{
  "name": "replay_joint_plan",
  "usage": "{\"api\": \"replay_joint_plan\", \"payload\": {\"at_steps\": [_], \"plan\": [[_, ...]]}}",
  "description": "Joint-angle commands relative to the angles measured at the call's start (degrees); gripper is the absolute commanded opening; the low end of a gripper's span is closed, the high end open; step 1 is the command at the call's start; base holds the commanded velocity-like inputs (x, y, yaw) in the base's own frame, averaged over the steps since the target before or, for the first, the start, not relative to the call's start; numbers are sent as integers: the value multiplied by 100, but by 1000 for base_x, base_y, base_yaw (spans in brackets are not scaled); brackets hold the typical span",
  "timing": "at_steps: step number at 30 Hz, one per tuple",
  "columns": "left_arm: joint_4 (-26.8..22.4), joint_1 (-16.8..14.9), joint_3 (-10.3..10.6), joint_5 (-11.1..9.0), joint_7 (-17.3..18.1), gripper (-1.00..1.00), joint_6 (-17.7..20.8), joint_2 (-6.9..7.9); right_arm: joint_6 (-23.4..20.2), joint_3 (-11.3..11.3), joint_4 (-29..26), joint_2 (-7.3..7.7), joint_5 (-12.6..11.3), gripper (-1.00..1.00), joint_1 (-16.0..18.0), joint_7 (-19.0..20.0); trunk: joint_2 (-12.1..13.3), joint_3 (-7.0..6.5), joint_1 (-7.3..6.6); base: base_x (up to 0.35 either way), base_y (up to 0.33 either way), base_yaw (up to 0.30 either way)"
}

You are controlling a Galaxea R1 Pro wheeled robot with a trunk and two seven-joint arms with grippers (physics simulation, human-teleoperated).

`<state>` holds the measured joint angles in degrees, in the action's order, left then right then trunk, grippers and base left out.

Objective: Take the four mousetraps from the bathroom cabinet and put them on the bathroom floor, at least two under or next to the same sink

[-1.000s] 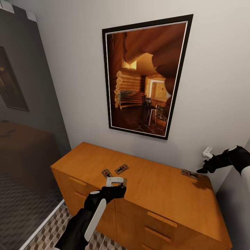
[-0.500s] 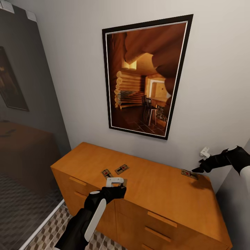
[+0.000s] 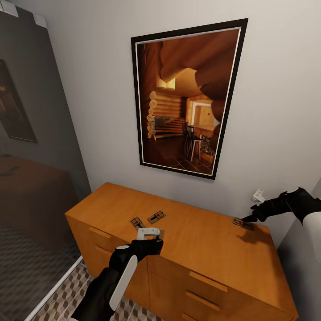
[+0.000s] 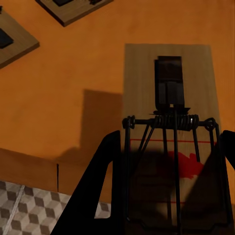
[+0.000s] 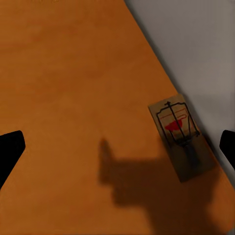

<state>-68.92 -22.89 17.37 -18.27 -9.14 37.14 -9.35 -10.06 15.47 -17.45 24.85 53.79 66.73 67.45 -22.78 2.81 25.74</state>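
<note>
Mousetraps lie on the flat top of the cabinet (image 3: 214, 249), the orange-brown sideboard standing against the pale wall under a framed picture (image 3: 189, 96) of a log interior. Two of them sit side by side toward the cabinet's left half: one trap (image 3: 136, 222) nearer the front and another trap (image 3: 156, 217) just beside it, closer to the wall. A third trap (image 4: 169, 142) lies at the front edge of the surface, between the two dark fingers of the left hand (image 3: 149, 235); in the left wrist view the fingers (image 4: 100, 191) stand apart at either side of the board, close along its edges, and whether they press on it cannot be told. A fourth trap (image 3: 243, 223) rests near the right rear corner of the surface, close to the wall. The right hand (image 3: 250, 217) hangs just above it with its fingers spread wide apart, the trap (image 5: 182, 136) lying free on the wood between them. The drawer fronts are shut. Below the cabinet's left end shows the cube-patterned bathroom floor (image 3: 62, 294).
</note>
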Motion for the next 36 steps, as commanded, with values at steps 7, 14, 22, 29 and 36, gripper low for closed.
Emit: {"api": "replay_joint_plan", "payload": {"at_steps": [7,14,22,29,36], "plan": [[-7,-5,16,-53,-53,-100,21,-5,-73,44,-4,-44,27,100,6,-27,-14,14,4,0,0,0],[-7,-5,17,-64,-61,-100,9,-10,-71,44,-4,-50,27,100,6,-44,-14,14,4,0,0,0],[-7,-5,22,-63,-62,-100,17,-14,-73,45,-4,-51,6,100,6,-48,-14,14,4,0,0,0],[-7,-5,28,-63,-62,-100,14,-29,-76,44,-4,-51,41,100,6,-61,-14,14,4,0,0,0],[-7,-5,32,-60,-62,-100,9,-32,-72,44,-2,-51,46,100,6,-59,-14,14,4,0,0,0]]}}
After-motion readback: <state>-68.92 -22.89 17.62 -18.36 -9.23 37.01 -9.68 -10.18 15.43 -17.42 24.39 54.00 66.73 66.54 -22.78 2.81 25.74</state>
